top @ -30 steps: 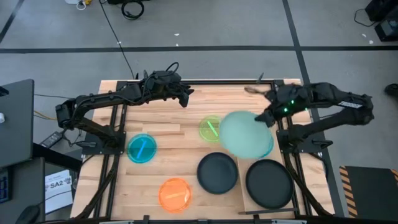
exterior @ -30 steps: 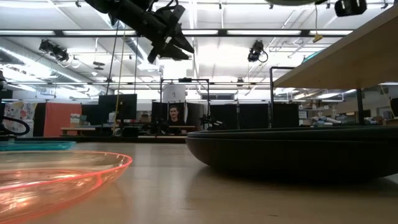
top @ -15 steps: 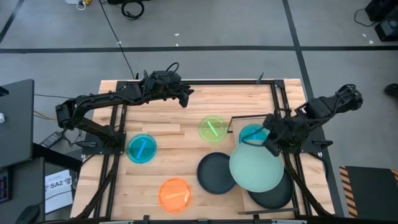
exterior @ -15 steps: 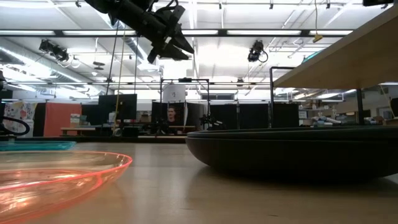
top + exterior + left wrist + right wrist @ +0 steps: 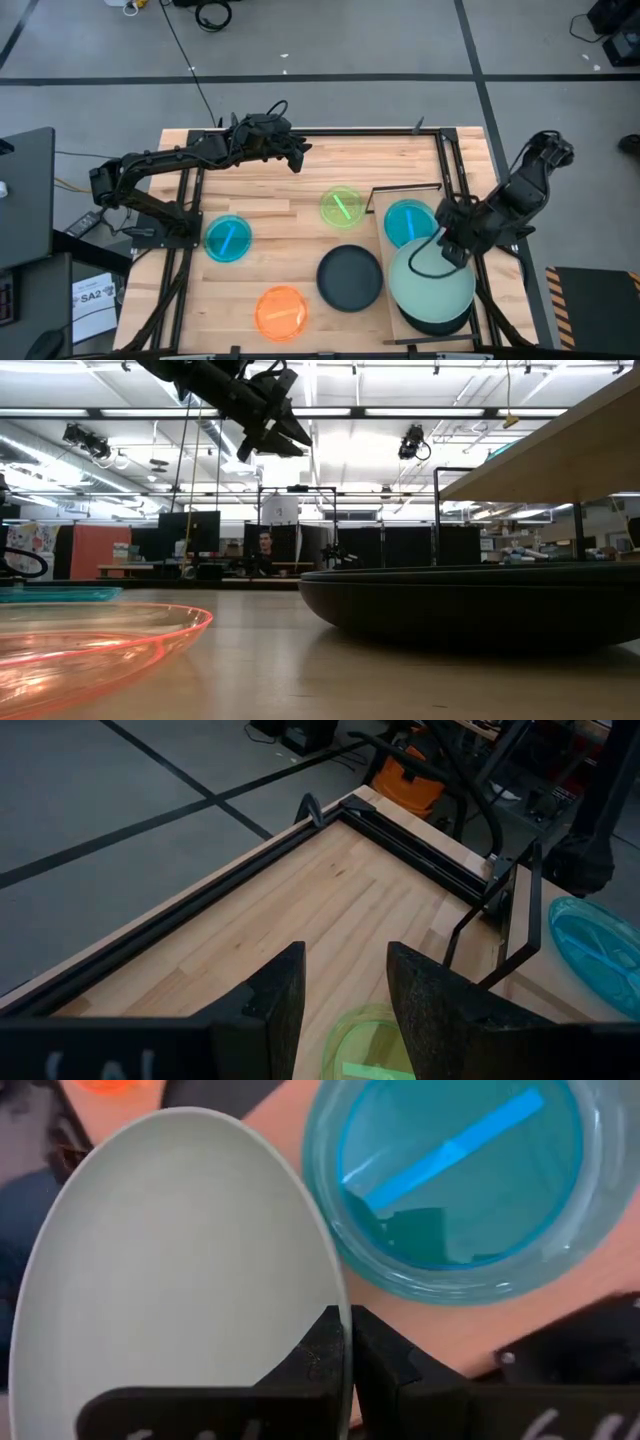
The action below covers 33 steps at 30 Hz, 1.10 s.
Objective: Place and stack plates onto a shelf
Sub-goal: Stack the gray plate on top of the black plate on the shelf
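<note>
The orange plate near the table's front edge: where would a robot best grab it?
Probably by its thin raised rim, pinched from above. The orange plate lies flat on the tabletop, so only the rim offers an edge. The right end effector grips the mint plate that way. The open left end effector is on the orange plate's side.

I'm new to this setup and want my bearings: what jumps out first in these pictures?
The pale mint plate stands out, pinched at its rim by the right gripper above a black plate on the light-wood shelf, next to a cyan plate. The left gripper waits open over the table's far side, near the lime green plate.
</note>
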{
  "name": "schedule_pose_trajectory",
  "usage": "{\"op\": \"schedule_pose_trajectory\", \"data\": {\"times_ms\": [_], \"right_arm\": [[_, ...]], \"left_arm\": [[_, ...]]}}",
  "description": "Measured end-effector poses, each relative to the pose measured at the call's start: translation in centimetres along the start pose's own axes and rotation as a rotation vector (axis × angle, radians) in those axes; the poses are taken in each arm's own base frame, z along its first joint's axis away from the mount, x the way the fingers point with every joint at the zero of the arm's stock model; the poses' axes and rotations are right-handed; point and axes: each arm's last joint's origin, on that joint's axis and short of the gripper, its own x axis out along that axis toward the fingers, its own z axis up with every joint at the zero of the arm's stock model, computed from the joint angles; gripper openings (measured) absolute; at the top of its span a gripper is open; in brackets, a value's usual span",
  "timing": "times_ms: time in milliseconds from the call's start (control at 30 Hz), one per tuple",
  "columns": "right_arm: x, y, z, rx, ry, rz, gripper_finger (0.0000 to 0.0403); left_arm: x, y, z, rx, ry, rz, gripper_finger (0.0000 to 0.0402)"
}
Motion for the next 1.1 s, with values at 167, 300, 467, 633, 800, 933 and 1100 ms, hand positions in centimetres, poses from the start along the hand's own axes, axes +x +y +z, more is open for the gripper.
{"op": "schedule_pose_trajectory", "data": {"times_ms": [167,300,467,633,800,933,1100], "right_arm": [[0.3,0.5,-0.6,-0.042,0.014,-0.007,0.0020],[0.4,0.8,-1.0,-0.066,0.034,-0.008,0.0020],[0.7,1.2,-1.1,-0.078,0.058,-0.016,0.0020],[1.0,1.4,-1.2,-0.089,0.071,-0.028,0.0020],[1.1,1.5,-1.2,-0.090,0.081,-0.028,0.0020],[1.1,1.5,-1.2,-0.090,0.081,-0.028,0.0021],[1.1,1.5,-1.2,-0.090,0.081,-0.028,0.0030]], "left_arm": [[0.0,0.0,0.0,0.001,0.000,0.000,0.0149],[0.0,0.0,0.0,0.001,0.000,0.000,0.0149],[0.0,0.0,0.0,0.001,0.000,0.000,0.0149],[0.0,0.0,0.0,0.001,0.000,0.000,0.0149],[0.0,0.0,0.0,0.001,0.000,0.000,0.0149],[0.0,0.0,0.0,-0.006,0.000,0.000,0.0149],[0.0,0.0,0.0,-0.007,0.000,0.000,0.0149]]}}
